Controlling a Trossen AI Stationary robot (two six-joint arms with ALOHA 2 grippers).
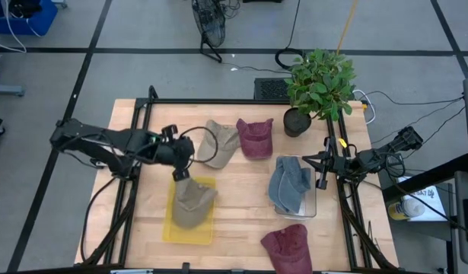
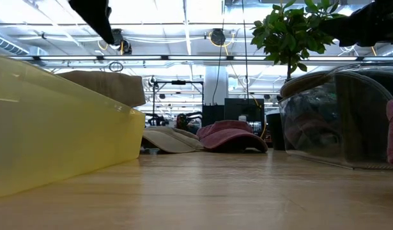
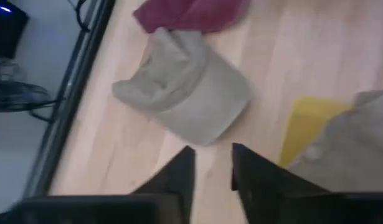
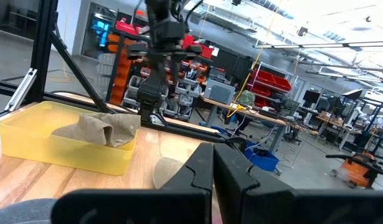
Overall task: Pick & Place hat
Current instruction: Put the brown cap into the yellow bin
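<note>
Left tool [image 1: 180, 174] hovering over the yellow tray [image 1: 173, 227]; khaki hat [image 1: 192, 202] resting inside it.

You are seeing the left tool with its fingers a narrow gap apart and clamping nothing, positioned above the far edge of the yellow tray. The khaki hat is lying in that tray, part of it draping over the rim. A second tan hat [image 1: 218, 142] is sitting on the counter [image 1: 241, 198] beside a maroon hat [image 1: 255, 137]. The right tool [image 1: 322, 171] is waiting at the counter's right side, fingers pressed together, next to the clear bin [image 1: 313, 207] holding a blue hat [image 1: 289, 185].
</note>
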